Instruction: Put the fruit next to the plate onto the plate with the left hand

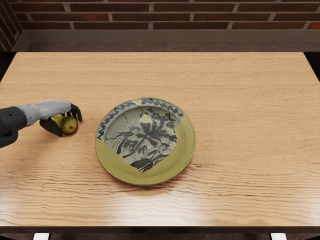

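**Q:** What is shown, and where is the fruit?

**A:** A wooden bench (240,100) is seen from above at a slant, with a brick wall (160,15) behind it. A round plate (186,146) with an olive rim and a dark leafy pattern lies near the middle. A small yellow-green fruit (69,125) is found to the left of the plate, apart from it, with bare wood between the two. Nothing is seen on the plate.

**Q:** How is the hand placed?

**A:** The left arm (20,120) is brought in from the left edge. The left hand (59,119) is still partly open over the fruit: dark fingers (76,112) are curled over its top and far side, and the thumb (50,127) is set against its near side. The fruit has not yet been raised off the wood. The right hand is not shown.

**Q:** How much of the task can be counted as done?

**A:** The reach appears to be made, but the grasp is not yet closed, so the early part is judged only partly complete. The larger part is left: the fruit is yet to be grasped, lifted clear, carried rightward over the rim, lowered onto the patterned surface and let go. Being rounded, the fruit may roll once it is freed, so a low, gentle placement near the middle of the plate would be called for.
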